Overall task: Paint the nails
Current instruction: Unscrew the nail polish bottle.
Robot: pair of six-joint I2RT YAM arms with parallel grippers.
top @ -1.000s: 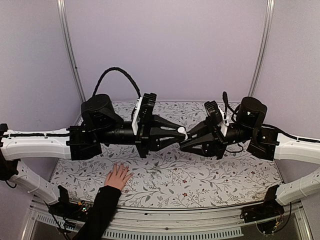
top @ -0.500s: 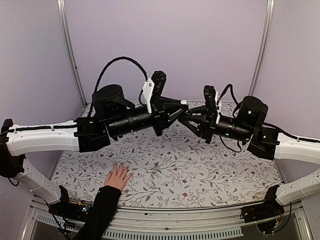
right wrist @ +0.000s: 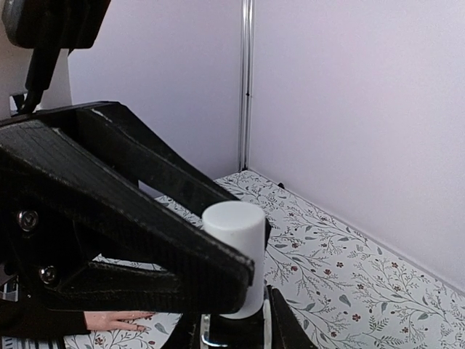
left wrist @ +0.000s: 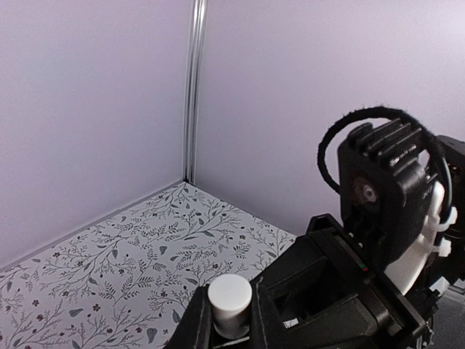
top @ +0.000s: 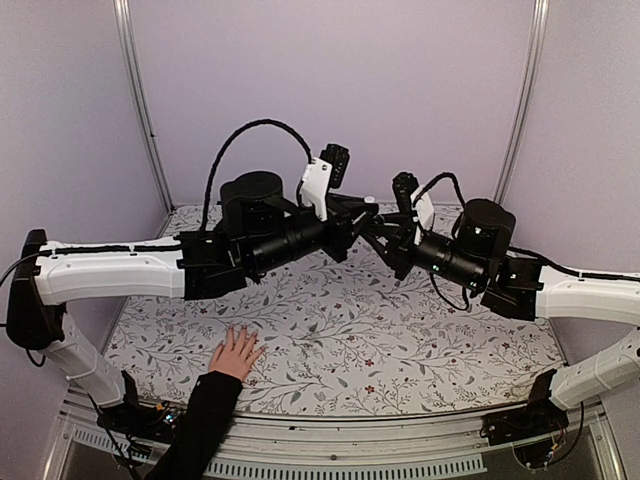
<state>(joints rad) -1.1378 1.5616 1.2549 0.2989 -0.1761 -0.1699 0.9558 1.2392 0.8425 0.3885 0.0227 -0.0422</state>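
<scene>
Hand lies palm down on the flowered tablecloth, fingers spread, black sleeve running back toward the near edge. The nails sit at the tips of those fingers, pointing away from the sleeve. They are too small from above to tell whether any carry polish.

Both arms are lifted well clear of the hand. Their tips meet in the air beyond it and off to its right, nowhere near the nails.

Left gripper: fingers pressed in on a white cap. In the left wrist view the cap stands upright between the two dark fingers. In the right wrist view the same long fingers come in from the hand's side and clamp the cap at about mid-height.

Right gripper: closed too, its fingers rising from below and gripping the small bottle just under the cap. The bottle's body is mostly hidden by the fingers, and only a dark bit shows.

So the two pincers face each other tip to tip, one on the cap and one on the bottle, with the cap seated on the bottle.

From the right wrist camera the hand appears far below and behind the left gripper, flat on the cloth, apart from both tools.
</scene>
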